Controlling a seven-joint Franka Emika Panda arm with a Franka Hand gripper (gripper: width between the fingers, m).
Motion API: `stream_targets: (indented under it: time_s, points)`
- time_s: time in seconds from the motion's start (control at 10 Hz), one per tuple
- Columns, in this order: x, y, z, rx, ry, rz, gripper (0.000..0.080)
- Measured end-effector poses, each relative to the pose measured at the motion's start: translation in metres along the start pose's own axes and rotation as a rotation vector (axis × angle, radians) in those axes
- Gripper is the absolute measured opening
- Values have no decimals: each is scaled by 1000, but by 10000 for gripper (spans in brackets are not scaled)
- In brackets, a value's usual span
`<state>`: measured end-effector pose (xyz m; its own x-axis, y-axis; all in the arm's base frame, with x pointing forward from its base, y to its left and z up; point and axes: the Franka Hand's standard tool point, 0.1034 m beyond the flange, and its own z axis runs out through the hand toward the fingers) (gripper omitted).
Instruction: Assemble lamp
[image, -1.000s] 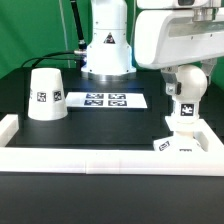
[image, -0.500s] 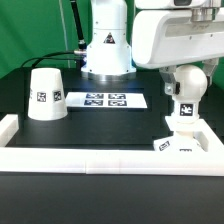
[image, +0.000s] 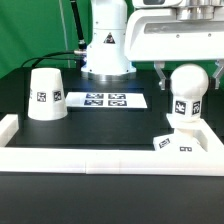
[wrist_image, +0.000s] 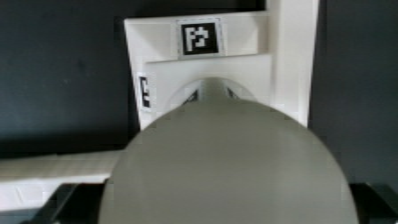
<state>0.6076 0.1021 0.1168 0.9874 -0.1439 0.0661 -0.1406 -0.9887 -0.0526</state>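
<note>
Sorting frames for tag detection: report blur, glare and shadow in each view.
Wrist view: the bulb looms close, soft-edged and dim grey, while the base behind it and its tag look sharper. Exterior view: even light, no hard shadows; the white shade and bulb look bright against the black table, their tags coarse but visible.

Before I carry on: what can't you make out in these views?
Where the bulb meets the base: too small in the exterior view; covered by the blurred bulb itself in the wrist view.
Fingers: small in the exterior view, pads unreadable.
</note>
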Motion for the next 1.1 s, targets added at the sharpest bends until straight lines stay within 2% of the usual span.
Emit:
stream_targets:
  time_s: [0.3,0.7,1.1]
  points:
    - [-1,3,2,4,-6,282,579]
    - [-2,-1,2,0,-7,670,579]
    - [-3,-2,2,21,-24,851,579]
